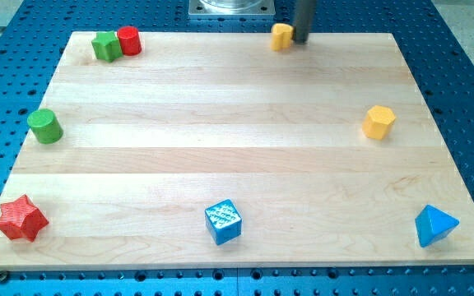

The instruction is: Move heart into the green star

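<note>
A small yellow heart sits at the top edge of the wooden board, right of the middle. My tip is right next to the heart on its right side, touching or nearly touching it. The green star lies far off at the board's top left corner, with a red cylinder touching its right side. The rod enters from the view's top.
A green cylinder stands at the left edge. A red star lies at the bottom left. A blue cube is at the bottom middle, a blue triangular block at the bottom right, and a yellow hexagon at the right.
</note>
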`<state>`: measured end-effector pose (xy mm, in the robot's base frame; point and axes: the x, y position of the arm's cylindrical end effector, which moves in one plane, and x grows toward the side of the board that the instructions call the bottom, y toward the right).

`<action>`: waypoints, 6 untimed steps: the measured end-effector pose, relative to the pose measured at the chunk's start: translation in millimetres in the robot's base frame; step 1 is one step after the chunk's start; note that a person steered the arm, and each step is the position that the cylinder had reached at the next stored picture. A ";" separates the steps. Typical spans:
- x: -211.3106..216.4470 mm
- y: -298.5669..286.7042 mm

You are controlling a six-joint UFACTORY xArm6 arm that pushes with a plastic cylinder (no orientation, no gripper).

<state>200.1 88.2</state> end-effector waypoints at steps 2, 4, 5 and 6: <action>26.5 -192.1; 42.4 -198.5; 59.0 -209.9; 54.3 -250.1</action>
